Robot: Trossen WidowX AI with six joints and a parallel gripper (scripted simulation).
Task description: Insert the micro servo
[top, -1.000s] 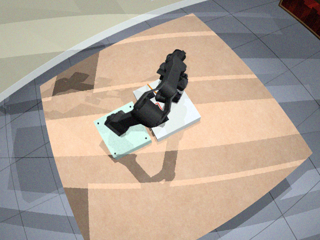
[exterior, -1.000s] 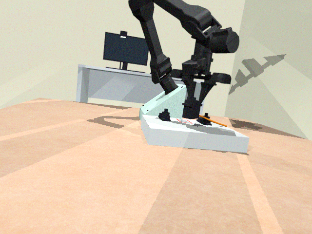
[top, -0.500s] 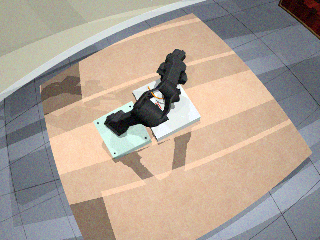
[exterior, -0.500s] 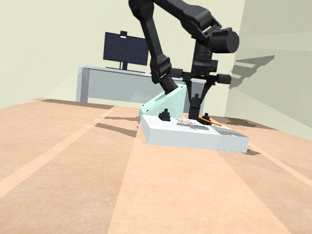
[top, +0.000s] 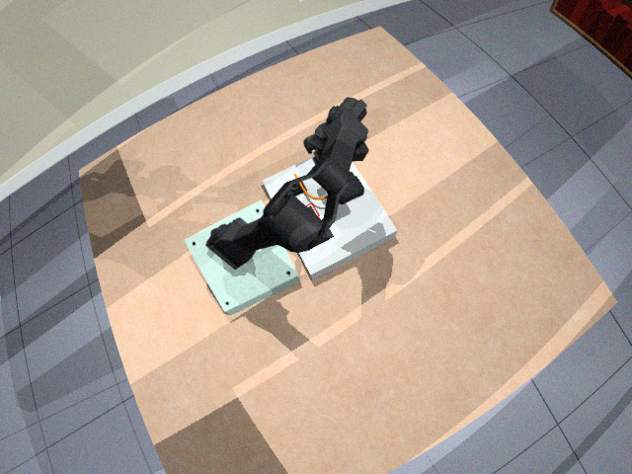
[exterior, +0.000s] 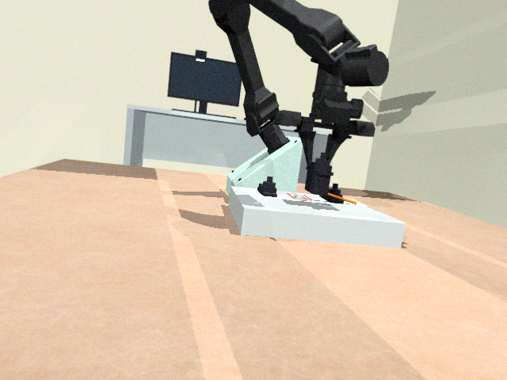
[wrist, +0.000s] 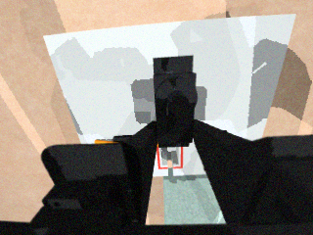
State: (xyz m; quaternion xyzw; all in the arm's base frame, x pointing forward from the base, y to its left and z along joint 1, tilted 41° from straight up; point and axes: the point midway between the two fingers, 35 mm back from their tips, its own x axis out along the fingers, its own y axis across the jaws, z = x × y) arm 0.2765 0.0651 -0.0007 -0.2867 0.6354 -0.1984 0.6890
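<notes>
My gripper [exterior: 318,166] [wrist: 173,124] points down, shut on the black micro servo [exterior: 318,181] [wrist: 174,100]. The servo is upright in the exterior view, its stepped shaft end up, and is held over the white deck [exterior: 319,226] [wrist: 105,66] [top: 326,266]. The gap beneath it is hard to judge. The red-outlined pocket [exterior: 299,196] [wrist: 169,156] shows empty, beside the servo and not under it in the exterior view. An orange cable [exterior: 343,199] [top: 315,197] [wrist: 104,142] shows beside the gripper; where it joins is hidden. In the top view the arm hides the fingers and servo.
Two black servos [exterior: 268,188] [exterior: 335,196] stand on the deck, either side of the pocket. A mint-green sloped base [top: 232,285] [exterior: 288,172] [wrist: 188,196] carries the arm and adjoins the deck. A monitor [exterior: 204,79] on a desk is in the background.
</notes>
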